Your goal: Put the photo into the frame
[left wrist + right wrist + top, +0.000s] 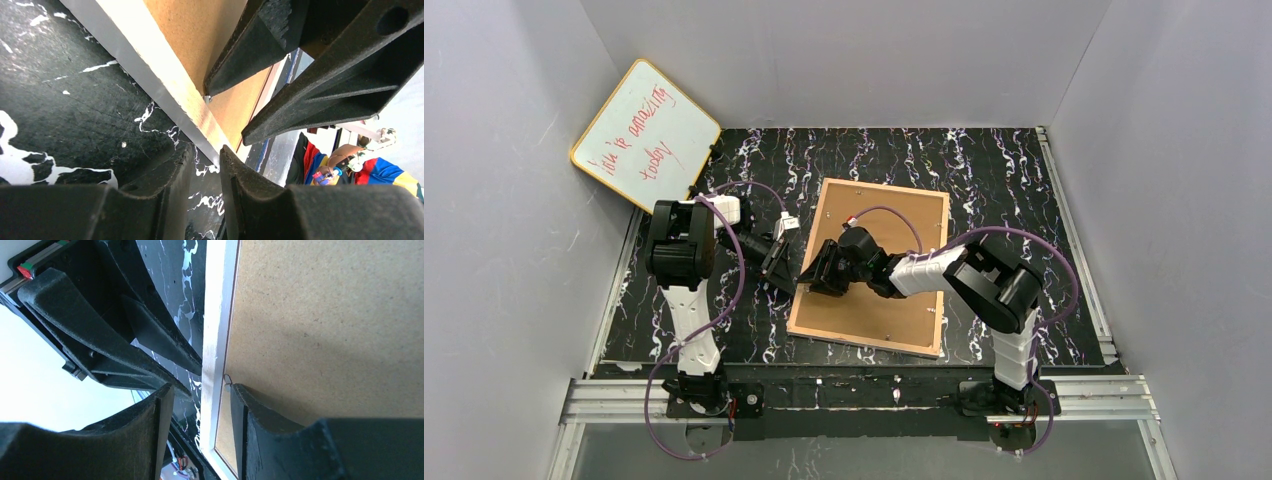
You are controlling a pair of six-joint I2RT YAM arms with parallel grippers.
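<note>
Top external, backing board (864, 320) in frame (216, 315), left gripper (206, 152) barely parted, empty, right gripper (201, 387) parted astride its rim.

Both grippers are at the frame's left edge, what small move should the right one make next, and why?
Probably nudge the right gripper so its inner fingertip meets the small metal tab at the seam between the frame and the backing board; the tab sits just off that fingertip.

I am looking down on a black, white-veined counter (1004, 170). Pale grey walls (844, 60) are boxing it in behind and at both sides; a whiteboard (646, 135) is leaning at its far-left corner.
</note>
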